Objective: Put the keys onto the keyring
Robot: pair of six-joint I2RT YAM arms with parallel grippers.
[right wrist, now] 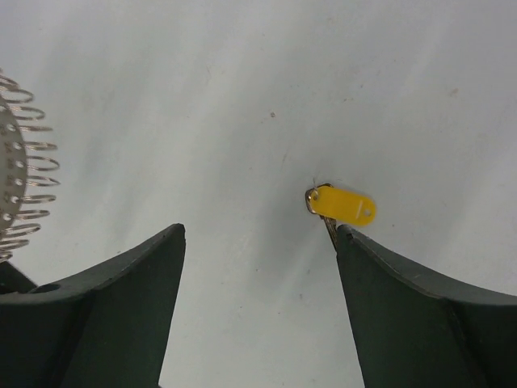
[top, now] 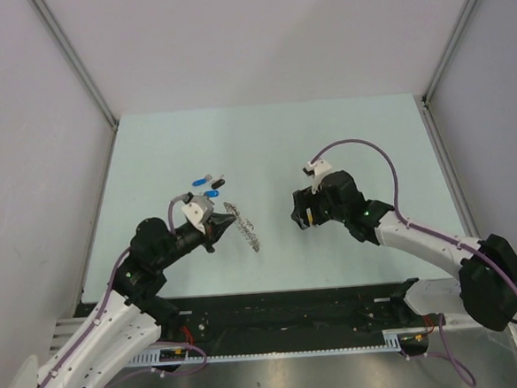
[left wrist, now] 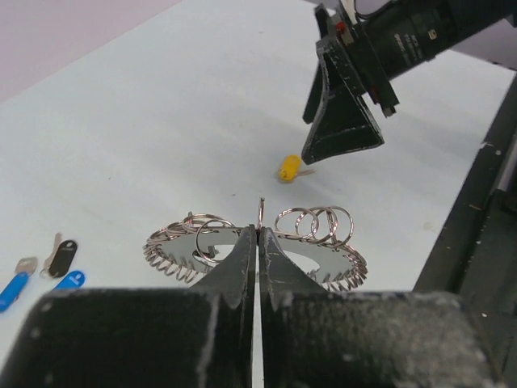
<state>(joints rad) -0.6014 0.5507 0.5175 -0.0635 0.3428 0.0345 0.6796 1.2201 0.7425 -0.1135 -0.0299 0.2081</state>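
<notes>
The keyring [left wrist: 323, 234], a silvery loop fringed with many small wire rings, hangs well above the table with my left gripper [left wrist: 259, 232] shut on its near edge; from above, the keyring [top: 245, 228] juts out from the left gripper [top: 226, 223]. A yellow key [right wrist: 343, 204] lies on the table by the tip of one of the fingers [right wrist: 404, 307] of my right gripper [right wrist: 261, 231], which is open and holds nothing. The key's blade runs behind that finger. The left wrist view shows the yellow key [left wrist: 288, 168] below the right gripper [left wrist: 343, 129].
Two blue keys [left wrist: 12, 289] [left wrist: 70, 280] and a black key [left wrist: 62, 256] lie on the table to the left of the keyring, also visible from above as a small cluster [top: 208, 187]. The table's black front rail [top: 284, 308] runs between the arm bases.
</notes>
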